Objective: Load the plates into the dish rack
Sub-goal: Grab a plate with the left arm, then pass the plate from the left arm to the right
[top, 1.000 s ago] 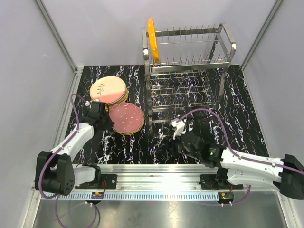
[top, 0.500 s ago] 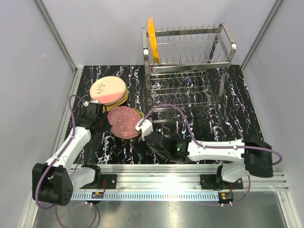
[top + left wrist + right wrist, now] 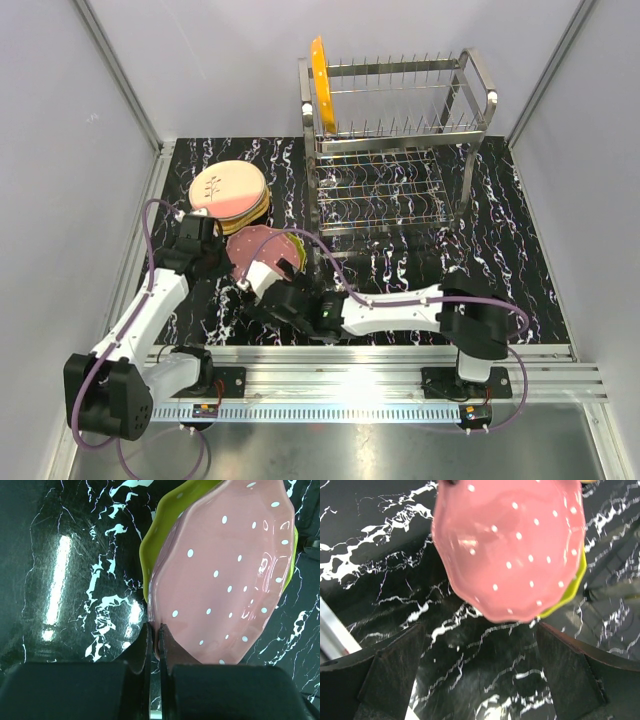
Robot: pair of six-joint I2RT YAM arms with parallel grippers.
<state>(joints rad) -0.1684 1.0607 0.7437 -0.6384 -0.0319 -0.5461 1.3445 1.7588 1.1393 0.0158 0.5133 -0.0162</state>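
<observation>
Your left fingers are clamped on the rim of the pink plate, a white-dotted one, and hold it tilted over the lime-green plate, which shows beneath it. Both plates are in the left half of the counter, towards its front edge. Your right fingers are spread wide apart with nothing between them. They face the pink plate's other side from just beside it. A stack of plates with a cream leaf-patterned one on top lies near the counter's left edge, behind the pink plate. The dish rack stands at the rear edge. An orange plate is upright at the left end of its upper tier.
</observation>
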